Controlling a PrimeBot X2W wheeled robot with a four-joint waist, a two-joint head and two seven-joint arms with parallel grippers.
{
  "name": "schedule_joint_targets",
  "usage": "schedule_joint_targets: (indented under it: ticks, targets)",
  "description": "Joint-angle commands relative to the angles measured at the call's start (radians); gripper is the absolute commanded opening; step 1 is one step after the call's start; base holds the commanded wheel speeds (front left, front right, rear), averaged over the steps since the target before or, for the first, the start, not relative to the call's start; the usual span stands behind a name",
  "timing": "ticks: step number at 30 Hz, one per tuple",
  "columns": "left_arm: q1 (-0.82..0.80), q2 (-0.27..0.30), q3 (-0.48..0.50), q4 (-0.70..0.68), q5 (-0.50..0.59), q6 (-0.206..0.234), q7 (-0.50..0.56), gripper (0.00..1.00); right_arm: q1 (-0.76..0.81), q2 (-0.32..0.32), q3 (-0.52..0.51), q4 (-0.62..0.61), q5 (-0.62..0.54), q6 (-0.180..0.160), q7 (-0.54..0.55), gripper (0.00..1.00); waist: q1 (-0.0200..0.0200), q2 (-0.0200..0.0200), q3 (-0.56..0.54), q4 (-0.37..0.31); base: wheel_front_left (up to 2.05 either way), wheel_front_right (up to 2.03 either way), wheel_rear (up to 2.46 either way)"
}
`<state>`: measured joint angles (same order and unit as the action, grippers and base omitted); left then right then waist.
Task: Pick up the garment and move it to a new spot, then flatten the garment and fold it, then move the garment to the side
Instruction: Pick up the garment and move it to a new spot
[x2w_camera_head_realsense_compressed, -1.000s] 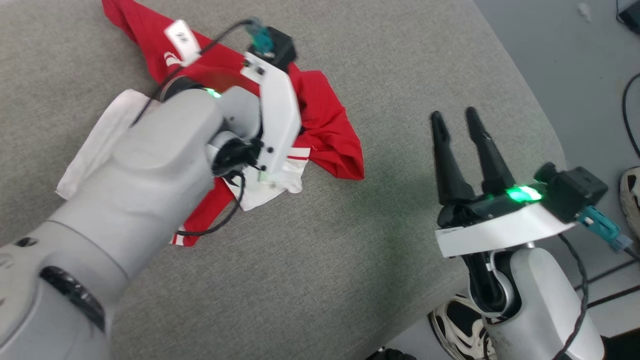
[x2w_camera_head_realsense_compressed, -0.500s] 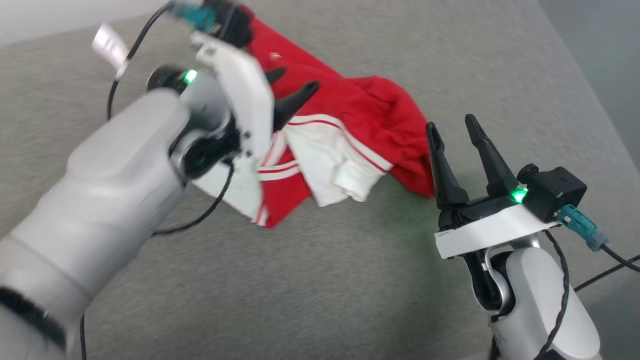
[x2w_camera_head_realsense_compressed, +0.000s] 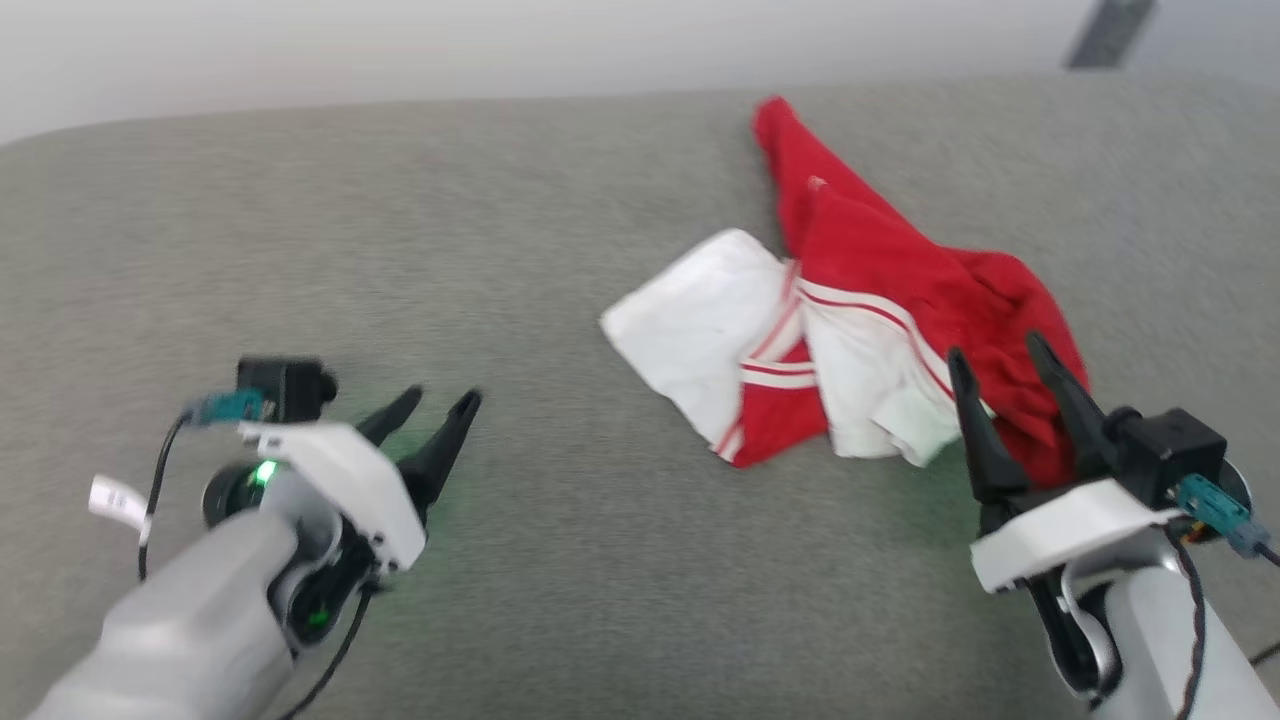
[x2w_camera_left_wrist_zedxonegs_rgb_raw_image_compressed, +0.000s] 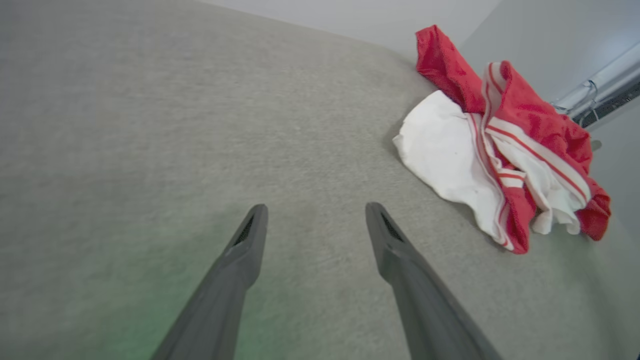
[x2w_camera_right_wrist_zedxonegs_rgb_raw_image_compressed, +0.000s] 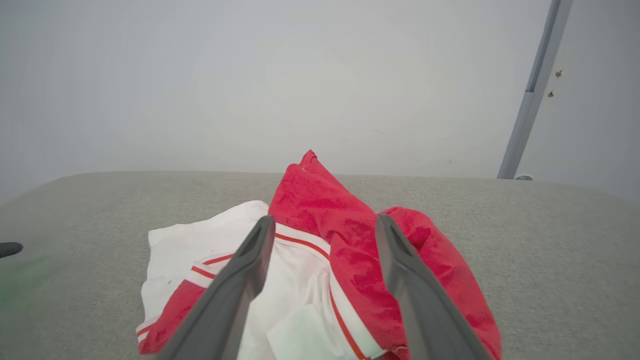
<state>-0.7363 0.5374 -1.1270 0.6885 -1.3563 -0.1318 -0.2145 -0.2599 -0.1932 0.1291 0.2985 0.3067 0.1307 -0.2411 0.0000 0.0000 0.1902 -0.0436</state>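
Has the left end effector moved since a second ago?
Yes. The left end effector was over the garment. Now it is open above the grey surface, off to the garment's left and nearer the robot.

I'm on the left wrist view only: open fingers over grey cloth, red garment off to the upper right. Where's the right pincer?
Observer: In the head view the right pincer stands at the near edge of the garment, fingers pointing across it.
Operator: Is it gripping anything?
Observer: No. Its fingers are spread with nothing clamped between them. I cannot tell whether they touch the cloth.
Operator: Which part of the garment is it lined up on?
Observer: In the right wrist view, the white panel with striped trim lies by one finger and the red fabric by the other.
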Motion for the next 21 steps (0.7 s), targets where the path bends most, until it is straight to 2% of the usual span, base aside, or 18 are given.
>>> schedule_joint_targets:
  ticks: [1, 7, 11, 16, 21]
  targets:
    - [0.036, -0.001, 0.014, 0.007, -0.005, 0.003, -0.020, 1.00, 0.021, -0.009, -0.003, -0.005, -0.002, 0.000, 0.007, 1.00, 0.0000, 0.0000, -0.064, 0.082, 0.00, 0.00, 0.00]
    - [0.126, 0.007, 0.073, 0.014, 0.038, 0.012, -0.051, 1.00, 0.082, -0.029, -0.035, -0.030, -0.003, 0.000, 0.031, 1.00, 0.0000, 0.0000, -0.102, 0.140, 0.00, 0.00, 0.00]
    - [0.212, 0.021, 0.221, -0.048, 0.183, 0.074, -0.052, 1.00, 0.126, -0.038, -0.058, -0.058, -0.005, 0.000, 0.046, 1.00, 0.0000, 0.0000, -0.127, 0.158, 0.00, 0.00, 0.00]
    - [0.393, 0.011, 0.460, -0.209, 0.398, 0.152, -0.052, 1.00, 0.164, -0.036, -0.087, -0.096, -0.013, 0.000, 0.064, 1.00, 0.0000, 0.0000, -0.145, 0.153, 0.00, 0.00, 0.00]
    - [0.577, -0.038, 0.660, -0.374, 0.601, 0.184, -0.052, 1.00, 0.188, -0.032, -0.106, -0.140, -0.020, 0.000, 0.085, 1.00, 0.0000, 0.0000, -0.152, 0.140, 0.00, 0.00, 0.00]
